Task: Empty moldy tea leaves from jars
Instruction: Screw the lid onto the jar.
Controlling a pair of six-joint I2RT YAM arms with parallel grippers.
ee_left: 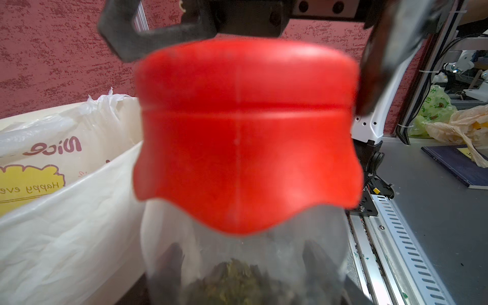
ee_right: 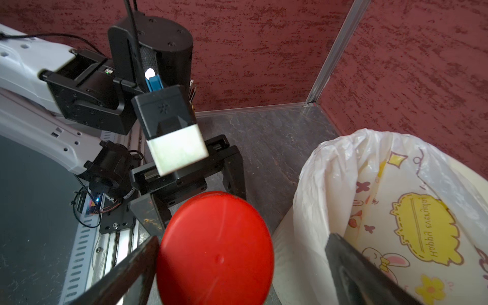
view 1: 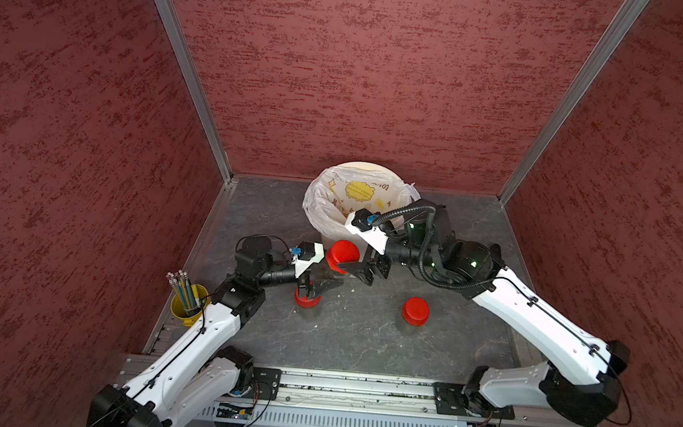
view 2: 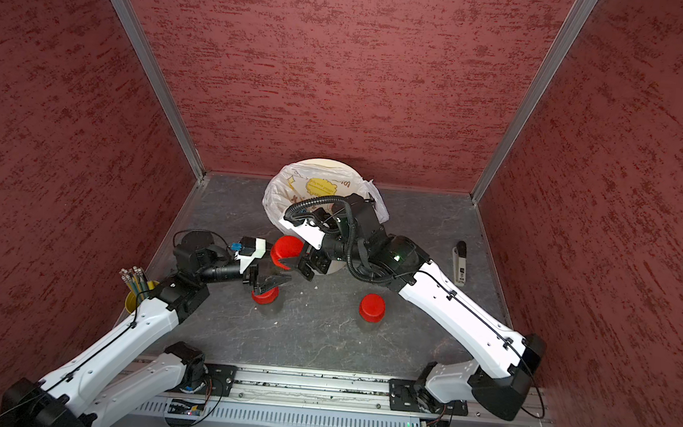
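Note:
My left gripper (view 1: 328,282) is shut on the clear body of a jar (ee_left: 245,237), held upright above the table in front of the bin. Its fingers (ee_left: 171,261) show through the wall. Olive-brown moldy tea leaves (ee_left: 235,280) lie inside, and its red cap (view 1: 343,254) is on. My right gripper (ee_right: 237,269) is open around that cap (ee_right: 215,248): one finger (ee_right: 126,272) sits close beside it and the other (ee_right: 356,264) stands well apart. A second capped jar (view 1: 307,299) stands below the left gripper. A third jar (view 1: 415,311) stands to the right.
The cream bin (view 1: 330,230) with its white printed bag (view 1: 319,204) stands at the back, just behind both grippers. A yellow cup of pencils (view 1: 187,304) sits by the left wall. In a top view a grey-and-black tool (view 2: 460,263) lies near the right wall.

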